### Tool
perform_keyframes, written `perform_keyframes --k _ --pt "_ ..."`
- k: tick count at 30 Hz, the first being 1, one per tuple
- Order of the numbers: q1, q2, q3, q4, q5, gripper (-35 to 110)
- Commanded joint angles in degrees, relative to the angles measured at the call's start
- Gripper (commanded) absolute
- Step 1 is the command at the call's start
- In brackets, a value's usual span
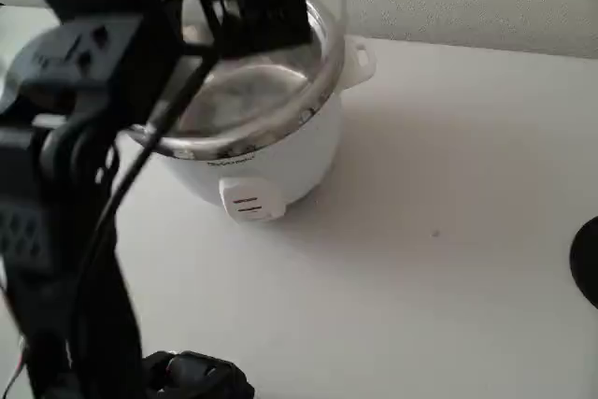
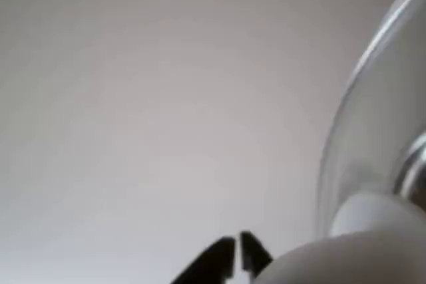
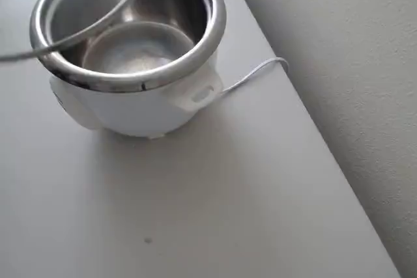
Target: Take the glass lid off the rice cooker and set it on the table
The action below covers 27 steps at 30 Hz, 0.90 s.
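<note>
The glass lid point(image 1: 271, 105) hangs tilted just above the rice cooker point(image 1: 280, 170), lifted off its rim. My black gripper point(image 1: 248, 16) is at the lid's top, shut on the lid. In the wrist view the lid point(image 2: 379, 118) curves up the right side with its white knob point(image 2: 359, 244) at the bottom right, and my gripper point(image 2: 237, 257) sits beside the knob with its dark fingertips close together. From overhead, the lid's steel rim point(image 3: 85, 30) crosses over the open steel pot of the cooker point(image 3: 130, 105). The white table point(image 1: 420, 259) spreads to the right of the cooker.
The cooker's white cord point(image 3: 254, 73) runs off toward the table's far edge by the wall. A dark round object point(image 1: 589, 259) sits at the right edge of the fixed view. My arm's black base point(image 1: 196, 376) occupies the lower left.
</note>
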<state>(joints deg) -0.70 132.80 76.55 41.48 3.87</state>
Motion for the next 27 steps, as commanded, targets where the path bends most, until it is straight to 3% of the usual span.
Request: perform_keyframes --k 1,7,14,27 --pt "11.2 15.3 13.2 -12.7 -5.8 0" --pt "24.0 17.2 29.4 -20.7 -5.4 0" --pt "30.2 6.7 39.2 -29.5 -4.2 0" --pt "25.3 -6.7 48.7 -30.7 -3.7 0"
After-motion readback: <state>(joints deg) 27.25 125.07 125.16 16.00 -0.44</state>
